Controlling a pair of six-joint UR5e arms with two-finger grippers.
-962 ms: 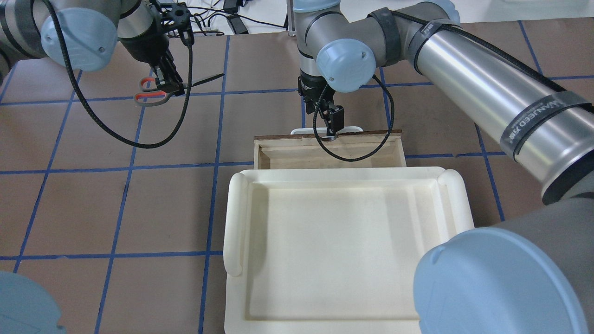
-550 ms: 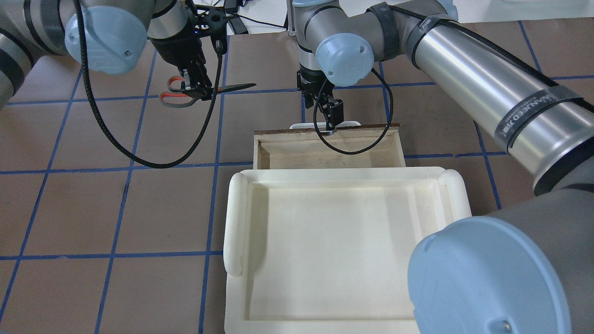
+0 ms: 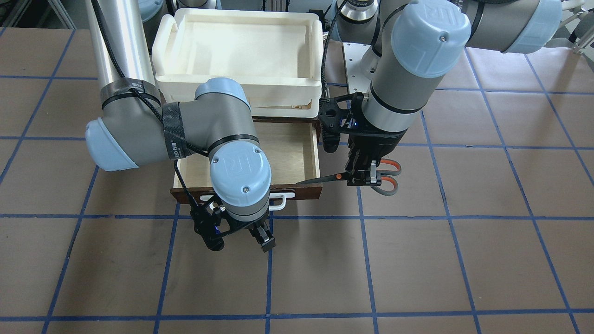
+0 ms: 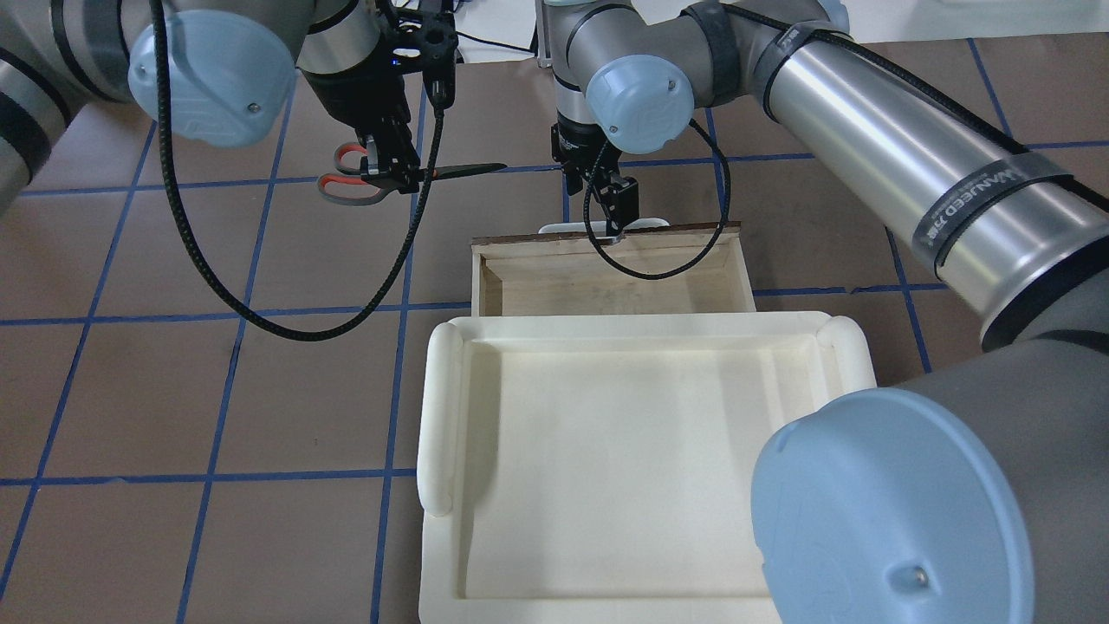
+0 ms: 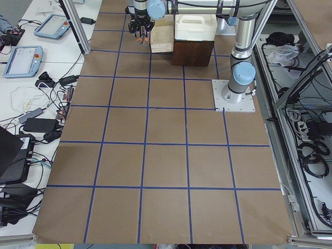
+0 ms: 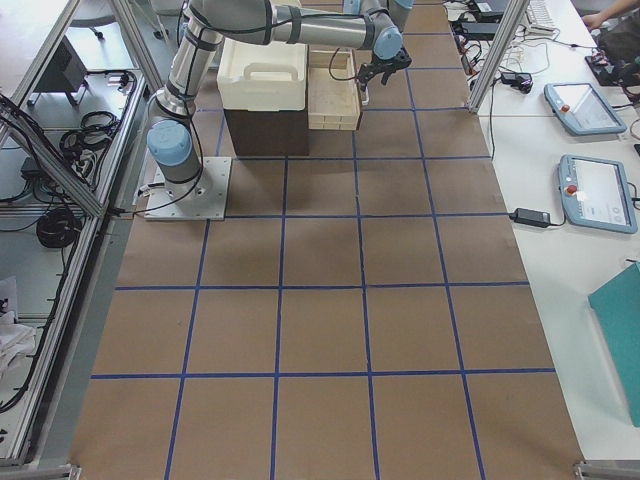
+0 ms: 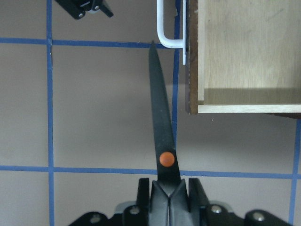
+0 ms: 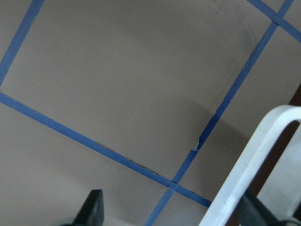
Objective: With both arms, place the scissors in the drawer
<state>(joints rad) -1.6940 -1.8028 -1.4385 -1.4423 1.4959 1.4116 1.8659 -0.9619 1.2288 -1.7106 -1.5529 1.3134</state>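
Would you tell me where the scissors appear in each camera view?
Front-facing: scissors centre-right.
Overhead: scissors upper left.
Exterior left: too small to tell.
Exterior right: cannot tell.
Left wrist: scissors centre, pointing up.
Right wrist: absent.
Shared landmark: white drawer handle.

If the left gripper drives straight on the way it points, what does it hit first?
Probably the table, just outside the drawer, not in it; the left gripper points down, and its scissors would land with it.
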